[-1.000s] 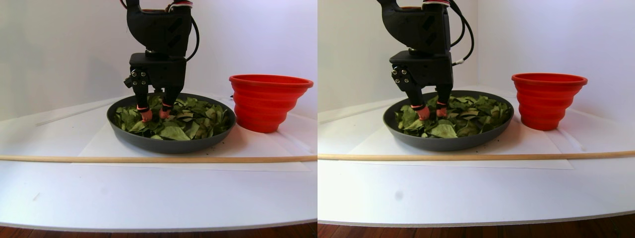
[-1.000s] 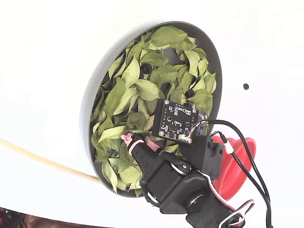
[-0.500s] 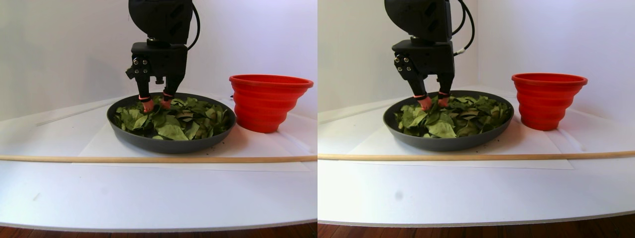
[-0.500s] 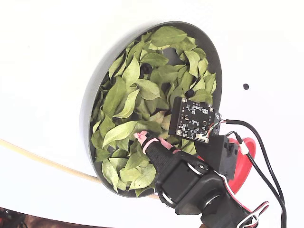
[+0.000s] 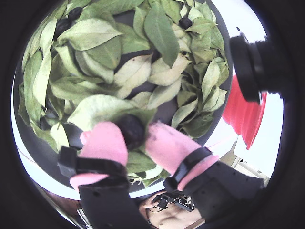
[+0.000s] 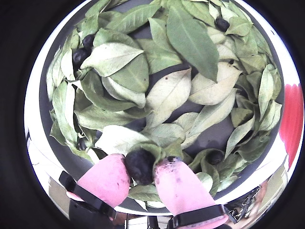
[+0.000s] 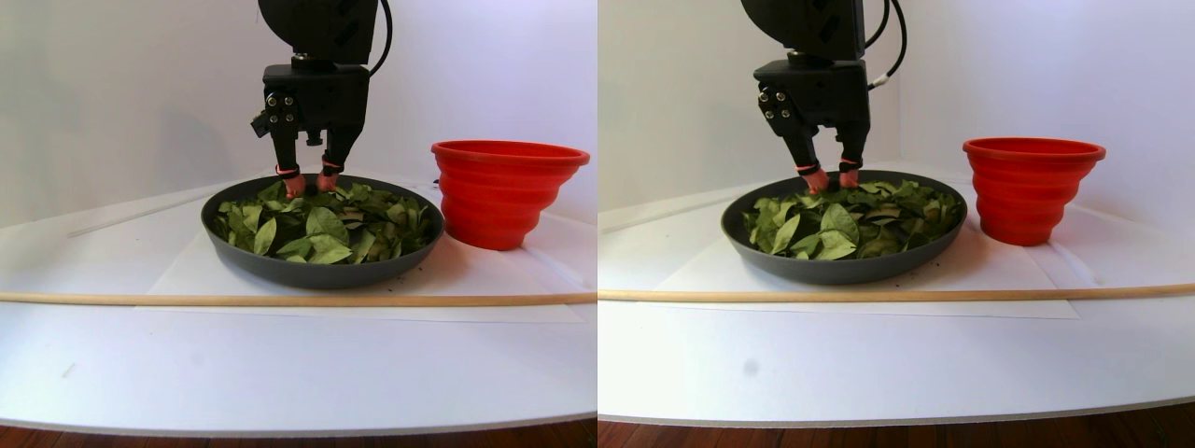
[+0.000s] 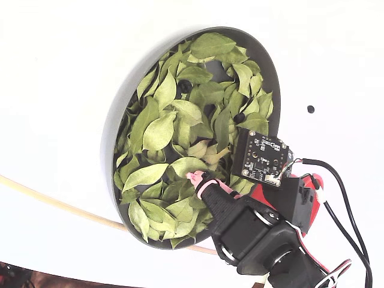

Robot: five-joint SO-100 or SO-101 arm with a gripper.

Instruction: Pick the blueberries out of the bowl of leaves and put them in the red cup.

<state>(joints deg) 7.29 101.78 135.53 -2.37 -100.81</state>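
Clearly the hand (image 6: 142,172) is clenched on a berry (image 6: 139,165): both wrist views show the dark round fruit pinched between the two pink fingertips (image 5: 106,141), just above the leaves (image 6: 162,95) near the bowl's (image 6: 51,152) closer rim. A stereo pair view does not show the berry at all; it gives instead the height, with the hand (image 7: 309,179) hanging just above the leaf pile, its pink tips clear of the bowl's (image 7: 308,273) far side and the black arm rising out of the top. That view also shows the cup (image 7: 504,191) standing upright on the bench (image 7: 280,373) just right of the bowl, apart from it, and a thin wooden rod (image 7: 299,300) lying across the bench in front of the bowl. A fixed view from above hides the grasp under the arm, with only one pink fingertip (image 8: 195,177) peeping out over the bowl's (image 8: 120,114) lower part, and only a sliver of the cup (image 8: 303,207) showing behind the arm, right of the bowl. Other berries (image 6: 78,56) lie among the leaves at the bowl's far left in a wrist view, and one more (image 5: 185,22) sits near the far rim; from above, dark ones (image 8: 185,87) show in the upper half of the bowl. A small black dot (image 8: 310,109) marks the bench right of the bowl.
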